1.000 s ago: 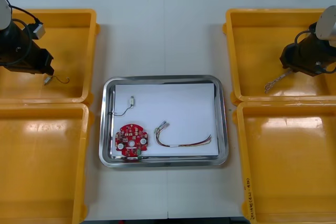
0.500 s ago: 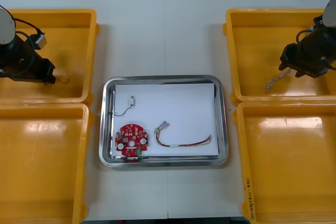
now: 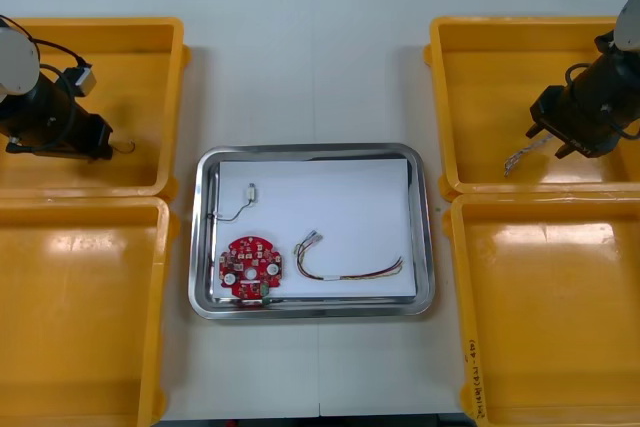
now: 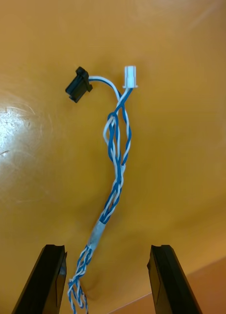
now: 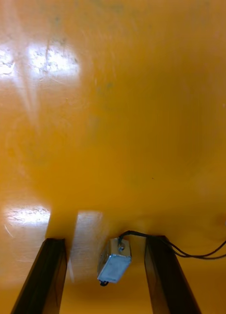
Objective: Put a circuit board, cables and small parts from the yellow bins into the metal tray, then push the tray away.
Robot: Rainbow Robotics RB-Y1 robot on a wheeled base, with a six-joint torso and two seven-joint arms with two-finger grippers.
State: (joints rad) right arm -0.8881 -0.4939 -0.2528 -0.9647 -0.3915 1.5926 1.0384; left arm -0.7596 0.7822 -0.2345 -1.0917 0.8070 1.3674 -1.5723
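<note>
K: If 12 is the far edge of the worktop (image 3: 320,57) in the front view, what sits where? Biggest first.

R: Worktop is light and carries everything. Four yellow bins (image 3: 176,77), at 10, 8, 2 and 4 o'clock. Metal tray (image 3: 200,237) at centre between them, white inside.

K: Tray contents?

R: Round red circuit board (image 3: 251,268) at the tray's 7 o'clock. Red and yellow cable (image 3: 350,272) at 5, curved, just beside the board but not touching it. Small metal part (image 3: 252,192) at 10, with a thin black lead (image 3: 228,213) trailing toward the 9 o'clock wall.

K: Arms?

R: Left tool (image 5: 105,245) is down in the 10 o'clock bin (image 3: 150,47), toward that bin's 5 o'clock. Fingers apart. Second small metal part (image 5: 114,266) lies on the bin floor between them with a gap on both sides, nothing clamped. Its black wire (image 5: 191,252) runs out past one fingertip.

K: Right?

R: Right tool (image 4: 107,250) is in the 2 o'clock bin (image 3: 480,57), toward its 6 o'clock. Fingers apart too. Blue and white cable (image 4: 115,162) lies on the bin floor. One end is between the fingers, nearer one of them; cannot tell if it touches. The rest runs away from the tool to a black connector (image 4: 77,84) and a white connector (image 4: 130,76).
</note>
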